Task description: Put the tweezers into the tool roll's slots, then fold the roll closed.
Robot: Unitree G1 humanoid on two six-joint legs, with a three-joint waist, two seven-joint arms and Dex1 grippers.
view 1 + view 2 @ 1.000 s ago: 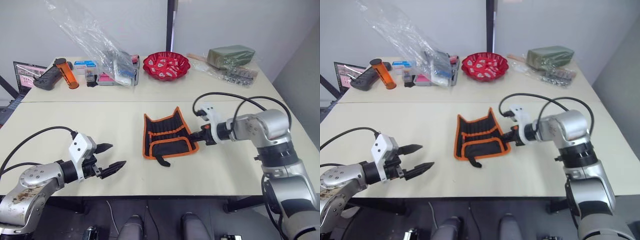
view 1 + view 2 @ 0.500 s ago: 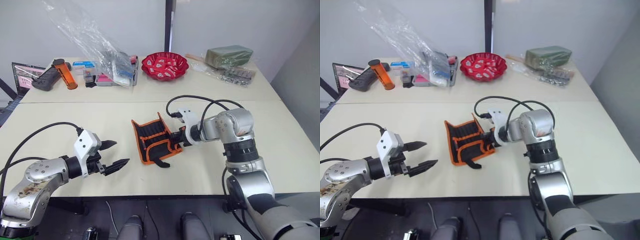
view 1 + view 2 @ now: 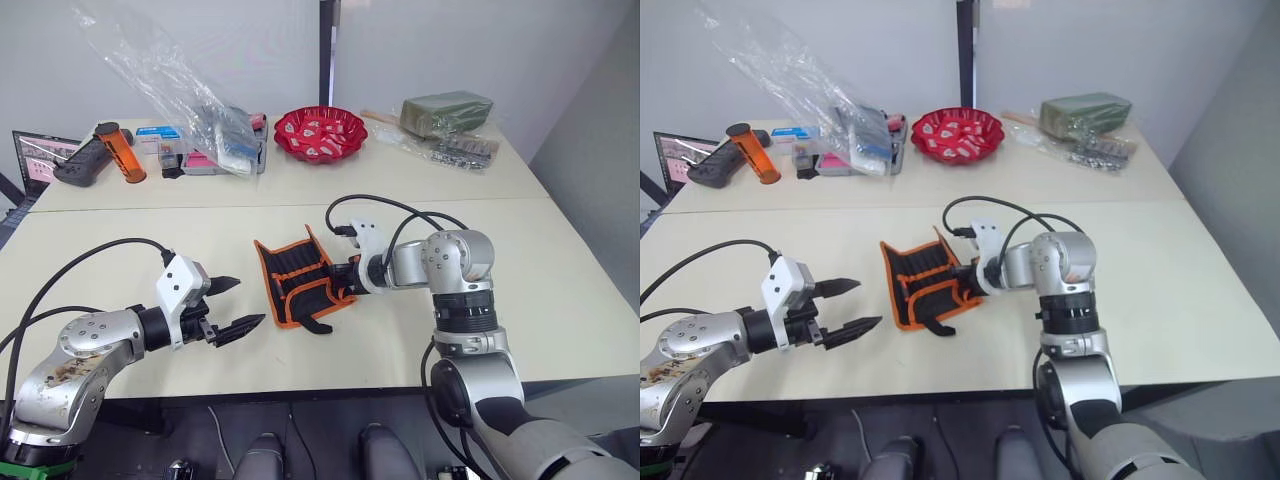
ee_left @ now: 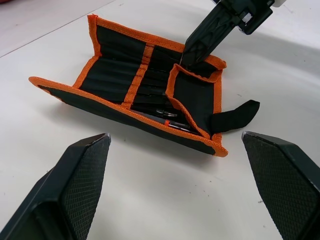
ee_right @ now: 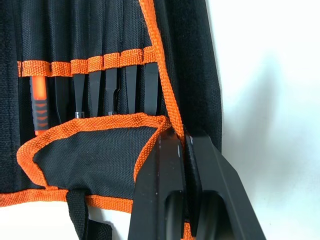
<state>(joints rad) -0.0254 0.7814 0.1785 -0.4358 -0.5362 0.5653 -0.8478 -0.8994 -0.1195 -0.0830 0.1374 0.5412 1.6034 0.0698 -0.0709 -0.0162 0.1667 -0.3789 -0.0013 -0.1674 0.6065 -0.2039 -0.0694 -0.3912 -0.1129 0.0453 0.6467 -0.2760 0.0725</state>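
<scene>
Right gripper [image 5: 181,145] pinching orange edging of tool roll [image 3: 300,280], tweezers [image 5: 112,95] in slots just beyond fingertips, left gripper [image 3: 232,305] spread wide, well apart.

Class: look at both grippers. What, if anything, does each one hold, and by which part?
The right gripper pinches the tool roll by the orange-edged corner of its folded flap. The left gripper is open and holds nothing.

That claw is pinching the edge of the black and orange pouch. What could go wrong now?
The right claw grips only the tool roll's thin orange edging, so the flap may slip free mid-fold. The roll lies loose on the table and could slide instead of folding. The left claw hangs open, apart from it, not steadying it.
</scene>
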